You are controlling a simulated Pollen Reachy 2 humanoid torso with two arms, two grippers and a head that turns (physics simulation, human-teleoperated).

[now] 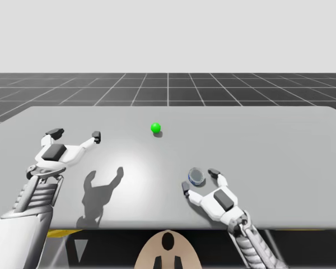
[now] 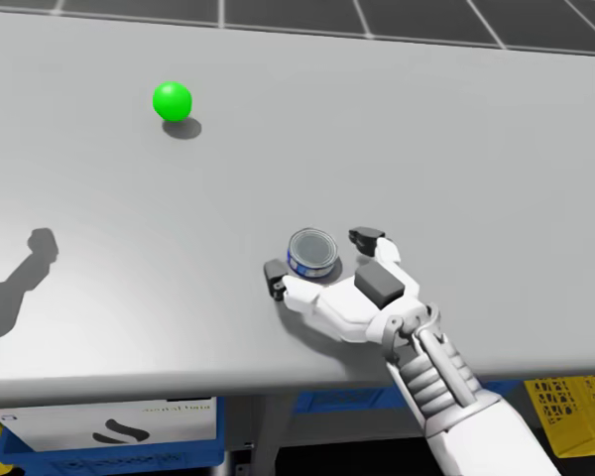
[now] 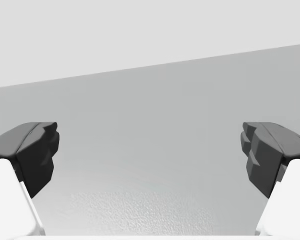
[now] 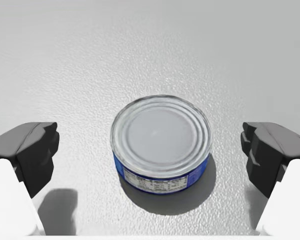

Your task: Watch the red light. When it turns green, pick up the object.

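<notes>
- Under the bench's (image 1: 280,145) near edge hang a blue bin (image 2: 193,448) with a white panel on its front and a yellow slatted crate (image 2: 580,409). Both are cut off by the head view's edge.
- My right gripper (image 4: 150,150) lies low over the near part of the bench, a white moulded shell with dark blocky tips. Its fingers (image 4: 35,150) are spread wide and grip nothing.
- The short round can (image 4: 161,135) stands upright on the bench between those fingers. There is bare surface on either side, so neither tip touches it. It has a dull metal lid pressed in concentric rings and a blue band round its wall.
- The print on the band is too small to make out.
- The bench top is matt grey and finely grained.
- My left gripper (image 1: 76,134) hovers well apart from the can, over the bench's left side. Its fingers (image 3: 37,150) are fully parted with nothing between them, and its shadow lies on the bench.
- The smooth glossy light ball (image 1: 155,128) sits further back near the middle and shows green.
- Beyond the far edge lies a dark gridded floor (image 1: 168,87).
</notes>
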